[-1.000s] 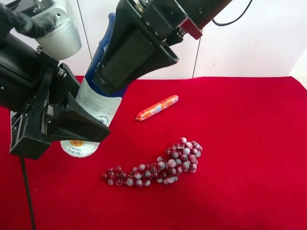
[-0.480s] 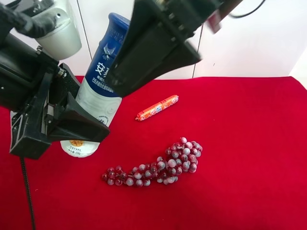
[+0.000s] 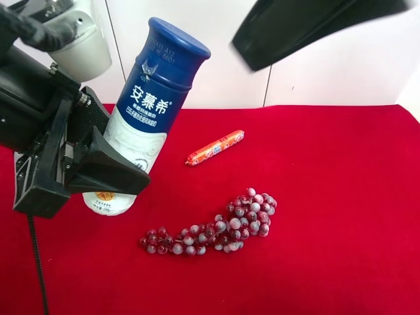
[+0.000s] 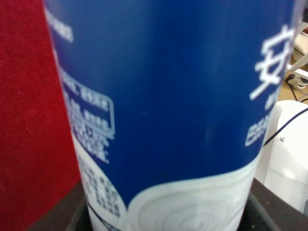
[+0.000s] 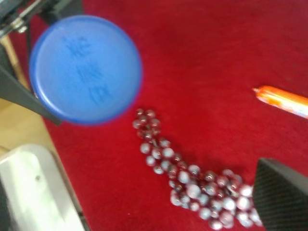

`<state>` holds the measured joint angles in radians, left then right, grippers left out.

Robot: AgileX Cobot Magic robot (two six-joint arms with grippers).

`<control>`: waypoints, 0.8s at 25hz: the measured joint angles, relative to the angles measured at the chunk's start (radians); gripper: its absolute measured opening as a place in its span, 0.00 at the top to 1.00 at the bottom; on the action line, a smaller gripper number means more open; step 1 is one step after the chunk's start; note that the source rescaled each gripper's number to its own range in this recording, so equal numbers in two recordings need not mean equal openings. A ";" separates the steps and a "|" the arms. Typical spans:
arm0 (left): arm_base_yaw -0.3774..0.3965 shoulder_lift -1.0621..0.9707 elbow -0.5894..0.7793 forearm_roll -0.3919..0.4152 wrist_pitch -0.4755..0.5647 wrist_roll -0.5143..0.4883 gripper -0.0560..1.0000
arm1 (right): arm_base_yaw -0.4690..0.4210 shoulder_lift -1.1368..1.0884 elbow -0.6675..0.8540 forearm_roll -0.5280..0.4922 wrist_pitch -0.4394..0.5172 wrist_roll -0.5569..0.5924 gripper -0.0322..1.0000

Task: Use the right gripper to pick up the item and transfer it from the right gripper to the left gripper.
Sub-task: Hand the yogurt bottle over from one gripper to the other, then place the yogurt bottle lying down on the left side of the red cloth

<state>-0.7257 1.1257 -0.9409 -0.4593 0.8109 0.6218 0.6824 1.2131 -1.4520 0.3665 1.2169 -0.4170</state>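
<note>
Left gripper (image 3: pixel 125 172) clamps the tilted blue-capped yogurt bottle (image 3: pixel 154 98) low on its white body, at the sausage stick's (image 3: pixel 214 147) 9 o'clock. Right gripper (image 3: pixel 275 36) hangs released at the bottle's 1 o'clock. Judged rigid, smooth and slippery; a mid-body hold looks safest.

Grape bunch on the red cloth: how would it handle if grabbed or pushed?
The grape bunch sprawls in a loose curved line, so it would probably sag, not lift stiffly. Its round, glossy berries look slippery; a push may scatter some.
</note>
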 joint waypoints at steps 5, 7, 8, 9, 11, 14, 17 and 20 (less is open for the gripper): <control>0.000 0.000 0.000 0.000 0.000 0.000 0.88 | 0.000 -0.158 0.078 -0.053 -0.002 0.116 0.00; 0.000 0.000 0.000 0.000 0.000 0.000 0.88 | 0.001 -0.237 0.175 -0.057 -0.002 0.142 0.00; 0.000 0.000 0.000 0.000 0.000 0.000 0.88 | 0.001 -0.328 0.284 -0.074 0.003 0.165 0.00; 0.000 0.000 0.000 -0.001 0.000 0.000 0.88 | 0.001 -0.367 0.338 -0.085 0.006 0.177 0.00; 0.000 0.000 0.000 -0.001 0.000 0.000 0.88 | 0.001 -0.462 0.425 -0.106 0.007 0.206 0.00; 0.000 0.000 0.000 -0.001 0.000 0.000 0.88 | 0.001 -0.554 0.519 -0.133 0.007 0.237 0.00; 0.000 0.000 0.000 -0.002 0.000 0.000 0.88 | 0.001 -0.744 0.666 -0.187 0.007 0.285 0.00; 0.000 0.000 0.000 -0.002 -0.001 0.000 0.88 | 0.002 -0.862 0.750 -0.233 0.008 0.323 0.00</control>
<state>-0.7257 1.1257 -0.9409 -0.4611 0.8098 0.6218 0.6843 0.3510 -0.7025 0.1337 1.2254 -0.0941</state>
